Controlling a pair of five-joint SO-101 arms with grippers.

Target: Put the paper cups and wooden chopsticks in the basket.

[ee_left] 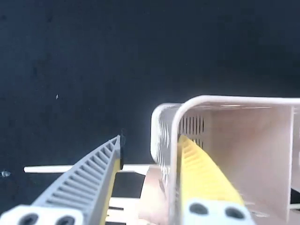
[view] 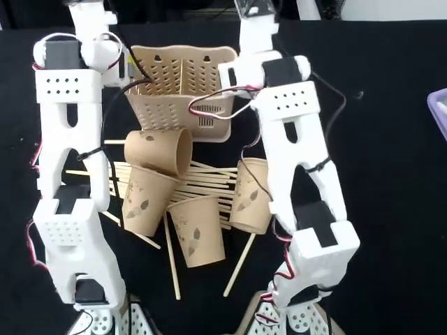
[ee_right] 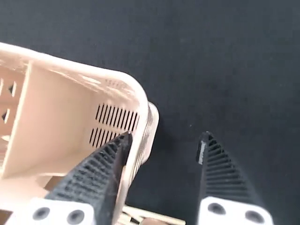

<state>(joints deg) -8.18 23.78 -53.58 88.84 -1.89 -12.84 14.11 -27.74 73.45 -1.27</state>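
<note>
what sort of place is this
Probably a robotics lab bench: two white wired robot arms over a black cloth table, with a beige perforated plastic basket, brown paper cups and wooden chopsticks as props.

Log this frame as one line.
left gripper: open, straddling basket wall | right gripper: open at basket corner | four paper cups, chopsticks: on table, outside basket
</note>
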